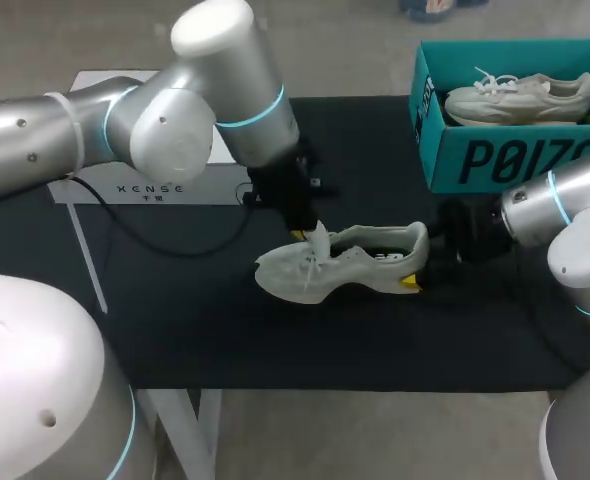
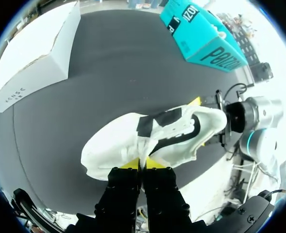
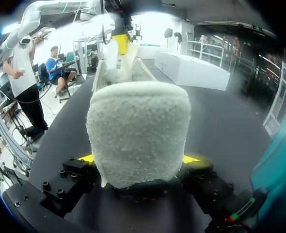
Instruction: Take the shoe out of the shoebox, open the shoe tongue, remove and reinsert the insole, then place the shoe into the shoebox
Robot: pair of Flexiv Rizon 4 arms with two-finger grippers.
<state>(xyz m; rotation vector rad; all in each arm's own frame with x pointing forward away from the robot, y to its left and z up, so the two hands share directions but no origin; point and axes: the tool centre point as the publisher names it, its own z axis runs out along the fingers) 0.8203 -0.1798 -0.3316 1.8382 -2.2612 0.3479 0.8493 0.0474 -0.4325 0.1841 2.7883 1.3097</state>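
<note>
- Out of the shoebox (image 1: 495, 160) and down on the black table (image 1: 175, 330): the shoe (image 1: 350, 265), toe towards the left arm, heel (image 3: 138, 126) towards the right.
- Pinched tight between the yellow tips of the left gripper (image 1: 310, 232): the tongue (image 1: 320, 240), standing up out of the lacing.
- Clamped from two sides by the right gripper (image 1: 420, 265): that padded heel, filling the right wrist view.
- First worry: slipping out of the thin pinch. Very little soft material between the tips, so one sharp tug and gone, with the tongue flopping back over the opening.
- Second worry: dragging or twisting the whole shoe instead of opening it, if pulled harder than the heel clamp can resist. Squashy collar, easy to squirm loose.
- Third: tight lacing, leaving too narrow a mouth for reaching the insole. That insole to be made out inside, dark with white print.
- Also worth watching: both arms close together across one short shoe, with little room for a change of grip without a bump.
- On writing: big black block letters along the teal shoebox side, small dark print on the white box (image 1: 165, 180) at the far left. Partly legible, not spelled out here.
- Sitting in the shoebox, well apart from the action: a second shoe (image 1: 520, 98).
</note>
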